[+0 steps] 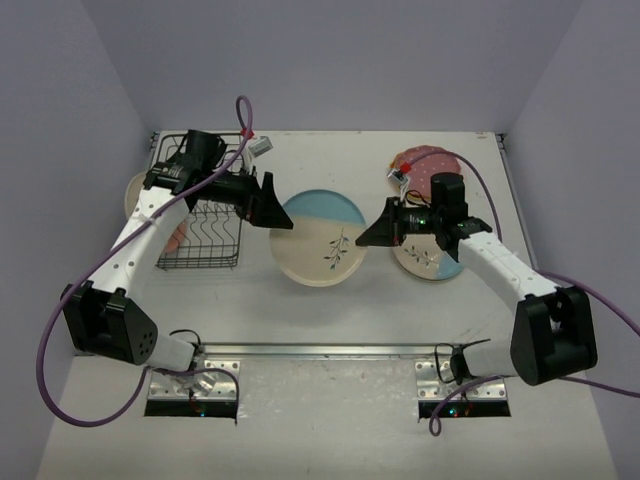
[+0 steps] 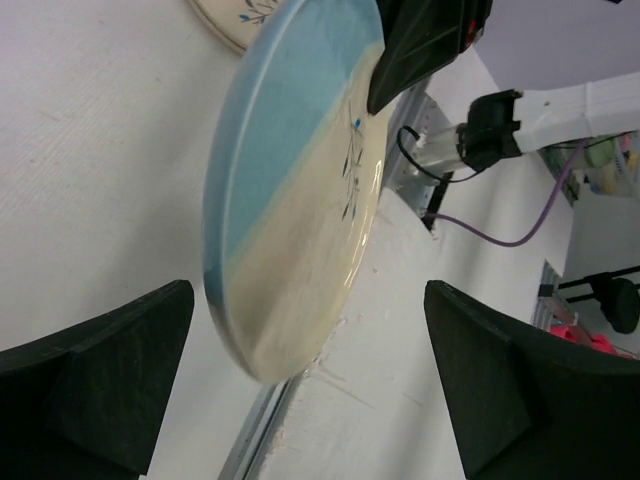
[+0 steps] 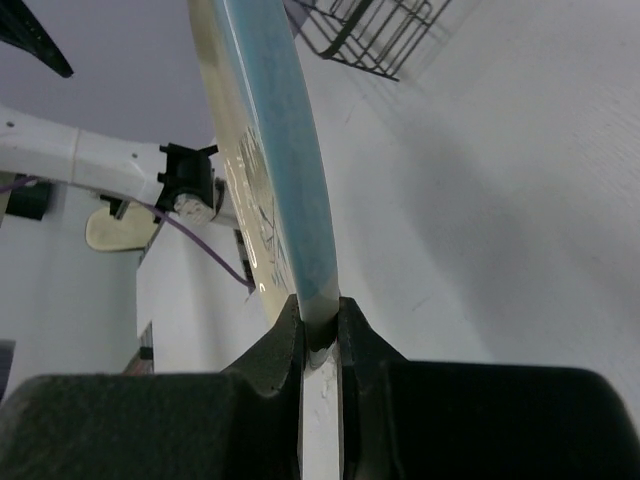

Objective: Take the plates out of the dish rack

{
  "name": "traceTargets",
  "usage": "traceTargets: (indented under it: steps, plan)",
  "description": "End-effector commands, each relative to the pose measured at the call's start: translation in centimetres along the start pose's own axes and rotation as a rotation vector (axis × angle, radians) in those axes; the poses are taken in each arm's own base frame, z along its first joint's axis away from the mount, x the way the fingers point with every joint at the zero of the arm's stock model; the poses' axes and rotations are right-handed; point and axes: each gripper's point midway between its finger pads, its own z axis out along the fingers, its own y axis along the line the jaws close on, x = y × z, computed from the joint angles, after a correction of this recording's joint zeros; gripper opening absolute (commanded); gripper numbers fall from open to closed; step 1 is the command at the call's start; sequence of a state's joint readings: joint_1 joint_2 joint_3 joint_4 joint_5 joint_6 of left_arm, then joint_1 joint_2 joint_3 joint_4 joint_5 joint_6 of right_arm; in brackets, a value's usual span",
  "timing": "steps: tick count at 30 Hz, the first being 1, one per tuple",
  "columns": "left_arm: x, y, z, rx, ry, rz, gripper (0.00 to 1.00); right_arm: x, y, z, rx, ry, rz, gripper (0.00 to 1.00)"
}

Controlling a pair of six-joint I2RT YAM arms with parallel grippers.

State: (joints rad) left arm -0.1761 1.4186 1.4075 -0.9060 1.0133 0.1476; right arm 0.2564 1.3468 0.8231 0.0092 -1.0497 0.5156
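Note:
A cream plate with a blue half and a leaf sprig [image 1: 320, 238] hangs tilted over the table's middle, between the two arms. My right gripper [image 1: 366, 237] is shut on its right rim; the right wrist view shows the rim [image 3: 270, 150] pinched between the jaws of that gripper [image 3: 320, 330]. My left gripper [image 1: 283, 210] stands open at the plate's left edge. In the left wrist view the plate [image 2: 300, 190] sits between the wide jaws of the left gripper [image 2: 310, 390] without touching either finger. The dish rack [image 1: 200, 225] stands at the back left with a pinkish plate [image 1: 174, 236] in it.
At the right lie a dark pink dotted plate [image 1: 428, 168] and a cream sprig plate [image 1: 432, 260], partly under my right arm. A cream plate [image 1: 132, 195] shows at the rack's left side. Purple cables trail from both arms.

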Motion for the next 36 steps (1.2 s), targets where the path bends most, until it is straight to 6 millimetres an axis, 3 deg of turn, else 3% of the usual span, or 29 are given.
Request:
traceTargets:
  steps: [1, 5, 7, 8, 10, 20, 28, 36]
  plan:
    - [-2.7, 1.8, -1.4, -0.186, -0.093, 0.042, 1.0, -1.6, 1.0, -3.2, -0.055, -0.072, -0.024, 0.0]
    - [-4.3, 3.9, -3.2, -0.308, -0.156, 0.022, 1.0, -1.0, -1.5, -6.0, 0.005, -0.113, 0.006, 0.0]
    - [-4.8, 5.0, -4.2, -0.358, -0.188, 0.005, 1.0, -0.4, -3.3, -8.7, 0.054, -0.161, 0.064, 0.0]
    - [-4.9, 5.3, -4.5, -0.368, -0.196, 0.0, 1.0, -0.4, -3.3, -8.9, 0.048, -0.162, 0.065, 0.0]
    - [-5.1, 6.1, -5.4, -0.388, -0.222, -0.015, 1.0, 0.2, -5.6, -12.2, 0.127, -0.216, 0.1, 0.0]
    - [-5.5, 7.9, -7.4, -0.492, -0.263, -0.027, 1.0, 2.0, -11.8, -20.7, 0.322, -0.291, 0.215, 0.0]
    - [-5.0, 7.5, -7.4, -0.486, -0.268, -0.021, 1.0, 2.7, -16.1, -24.4, 0.377, -0.317, 0.328, 0.0]
    - [-5.0, 7.4, -7.4, -0.486, -0.271, -0.016, 1.0, 1.9, -17.5, -25.2, 0.322, -0.349, 0.411, 0.0]
